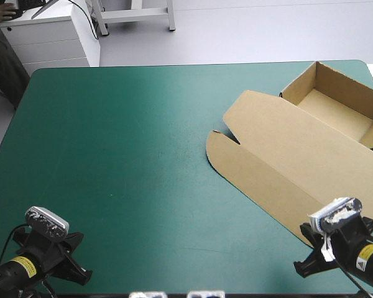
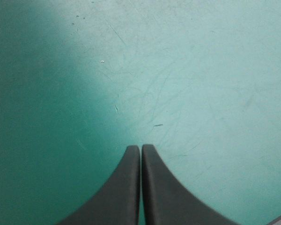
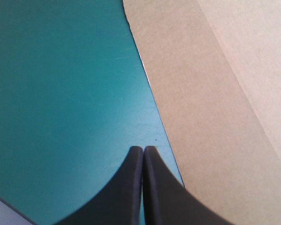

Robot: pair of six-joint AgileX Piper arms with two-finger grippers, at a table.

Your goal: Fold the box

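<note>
High view: brown cardboard box (image 1: 351, 87), open tray, flat lid (image 1: 280, 155), at two o'clock; probably light and stiff, so pinch the lid's rounded edge. Left gripper (image 2: 140, 147) and right gripper (image 3: 143, 149) clenched, empty.

The left arm (image 1: 15, 268) sits low at the near left, and the right arm (image 1: 367, 257) sits low at the near right, well apart from it. The left gripper (image 2: 140, 148) has its two black fingers (image 2: 122, 192) pressed together in one pointed arch, with nothing between them. The right gripper (image 3: 143, 149) is the same, its fingers meeting tip to tip and holding nothing.
</note>
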